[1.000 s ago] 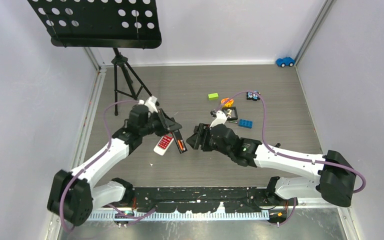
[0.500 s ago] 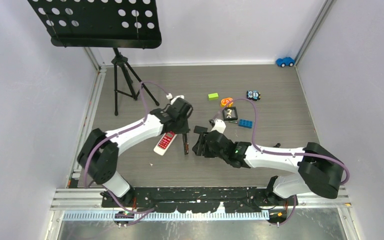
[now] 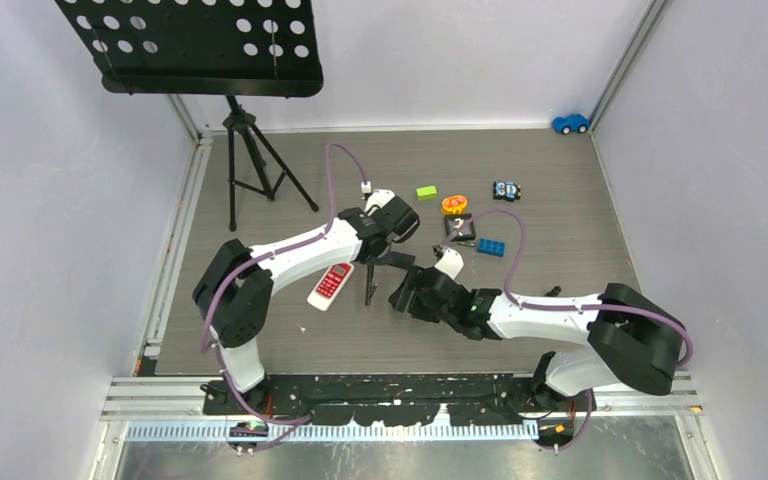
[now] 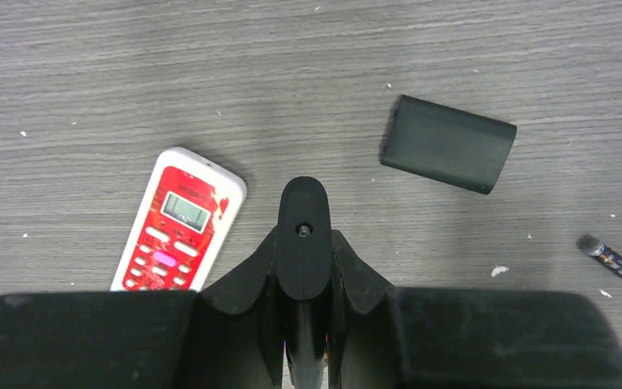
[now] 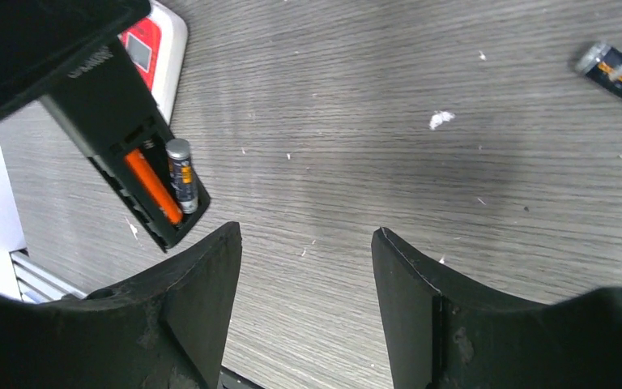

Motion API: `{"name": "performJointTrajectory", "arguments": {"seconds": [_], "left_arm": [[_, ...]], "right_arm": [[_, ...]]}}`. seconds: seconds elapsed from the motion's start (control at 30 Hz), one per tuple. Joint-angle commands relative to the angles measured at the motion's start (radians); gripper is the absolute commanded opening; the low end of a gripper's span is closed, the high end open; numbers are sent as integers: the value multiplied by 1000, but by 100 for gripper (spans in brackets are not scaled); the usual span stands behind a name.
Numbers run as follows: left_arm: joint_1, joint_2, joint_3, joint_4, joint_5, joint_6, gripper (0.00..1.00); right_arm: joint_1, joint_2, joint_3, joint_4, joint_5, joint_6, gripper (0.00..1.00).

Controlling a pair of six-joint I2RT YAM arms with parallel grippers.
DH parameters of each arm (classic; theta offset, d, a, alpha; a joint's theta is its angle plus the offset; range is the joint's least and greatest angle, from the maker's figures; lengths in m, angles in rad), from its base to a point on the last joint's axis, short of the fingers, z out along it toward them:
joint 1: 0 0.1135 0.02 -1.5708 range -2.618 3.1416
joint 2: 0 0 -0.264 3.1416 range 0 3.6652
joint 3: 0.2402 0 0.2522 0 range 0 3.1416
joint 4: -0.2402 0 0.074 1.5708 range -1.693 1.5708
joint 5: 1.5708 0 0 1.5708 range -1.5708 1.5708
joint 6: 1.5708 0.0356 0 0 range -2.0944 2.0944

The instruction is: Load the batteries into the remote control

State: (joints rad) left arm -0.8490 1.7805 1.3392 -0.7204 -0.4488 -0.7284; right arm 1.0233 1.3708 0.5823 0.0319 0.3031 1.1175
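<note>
My left gripper (image 4: pixel 304 247) is shut on a slim black remote control (image 4: pixel 303 227), seen end-on, and holds it just above the floor (image 3: pixel 370 288). In the right wrist view the black remote control's (image 5: pixel 121 130) back compartment is open. A dark grey battery (image 5: pixel 181 175) lies in it beside an empty orange slot. A second dark battery (image 5: pixel 620 73) lies loose on the floor, and it also shows in the left wrist view (image 4: pixel 615 263). My right gripper (image 5: pixel 306 243) is open and empty, just right of the remote (image 3: pixel 407 295).
A red-and-white remote (image 4: pixel 180 231) lies left of the black one (image 3: pixel 330 285). A black battery cover (image 4: pixel 448 154) lies on the floor beyond my left gripper. Toy bricks and small toys (image 3: pixel 490 247) sit farther back. A music stand tripod (image 3: pixel 250 165) stands at the back left.
My left gripper has turned and come lower with the black remote, staying roughly in place. My right gripper has shifted only slightly and stays open.
</note>
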Motion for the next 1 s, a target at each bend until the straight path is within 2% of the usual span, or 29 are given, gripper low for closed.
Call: {"name": "performJointTrajectory", "arguments": {"seconds": [0.0,0.2,0.3,0.43,0.57,0.67,0.8,0.97], "left_arm": [[-21,7,65,-51,-97,14,0],[-25,-1,50,5,-46,2,0],[-60,39,100,-62,-120,-8,0],[-67,61,136,-106,-148,-26,0],[-65,15,115,-87,-171,-18,0],[-52,-41,101,-77,-169,5,0],[-15,-129,62,-47,-143,43,0],[21,-237,-5,8,-119,80,0]], "right_arm": [[-5,-5,-37,54,60,83,65],[-8,-27,-67,115,58,110,60],[-10,-50,-98,123,87,158,59],[-19,-65,-96,84,85,155,59],[-22,-60,-25,-19,59,93,58],[-22,-35,73,-218,51,70,54],[-16,17,195,-459,1,71,54],[-6,39,191,-528,-153,112,59]]}}
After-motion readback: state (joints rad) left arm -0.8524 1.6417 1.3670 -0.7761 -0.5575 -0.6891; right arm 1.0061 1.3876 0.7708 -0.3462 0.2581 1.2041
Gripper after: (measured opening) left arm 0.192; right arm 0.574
